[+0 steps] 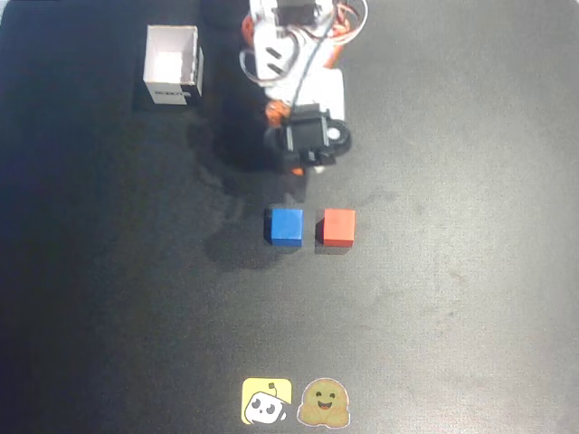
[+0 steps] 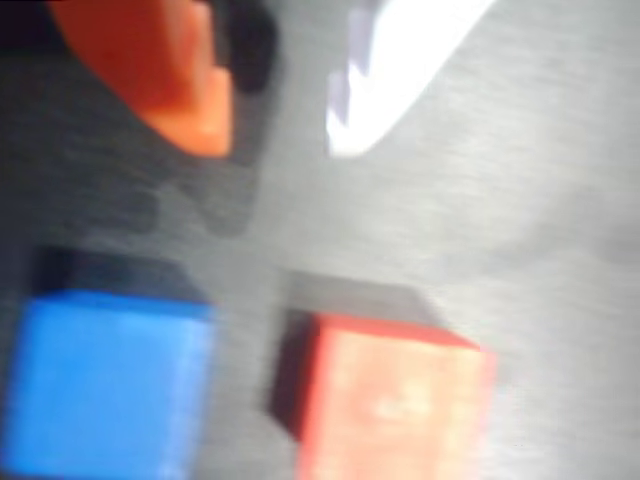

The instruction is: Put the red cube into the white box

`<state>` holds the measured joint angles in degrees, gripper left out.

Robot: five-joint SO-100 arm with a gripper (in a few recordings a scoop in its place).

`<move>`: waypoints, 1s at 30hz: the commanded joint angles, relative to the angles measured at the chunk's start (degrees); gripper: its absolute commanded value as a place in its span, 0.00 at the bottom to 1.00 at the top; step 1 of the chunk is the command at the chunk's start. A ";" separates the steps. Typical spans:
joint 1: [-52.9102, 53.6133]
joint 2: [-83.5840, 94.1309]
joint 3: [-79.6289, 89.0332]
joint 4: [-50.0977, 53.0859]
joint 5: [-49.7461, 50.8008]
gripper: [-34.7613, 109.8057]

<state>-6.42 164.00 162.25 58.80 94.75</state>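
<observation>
Gripper (image 2: 280,110): parted, holding nothing, just short of the cubes.
Red cube (image 1: 338,227): on the worktop (image 1: 470,271), just beside the blue cube (image 1: 285,225).
White box (image 1: 172,65): well apart.

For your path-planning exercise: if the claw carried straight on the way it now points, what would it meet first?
Probably the dark table just short of the cubes. The open claw points down at bare surface in the wrist view; the red cube and blue cube lie beyond. Depth is unclear.

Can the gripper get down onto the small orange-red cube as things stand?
Probably yes: the gripper hangs open above the mat, the small orange-red cube sits uncovered, with a gap to the blue cube beside it.
</observation>
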 commanded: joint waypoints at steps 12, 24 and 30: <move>-4.13 -25.14 -17.49 -6.15 2.02 0.33; -6.50 -36.12 -21.53 -12.39 4.75 0.34; -8.44 -41.48 -23.03 -14.94 7.82 0.34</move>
<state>-13.97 124.10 141.94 45.53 101.43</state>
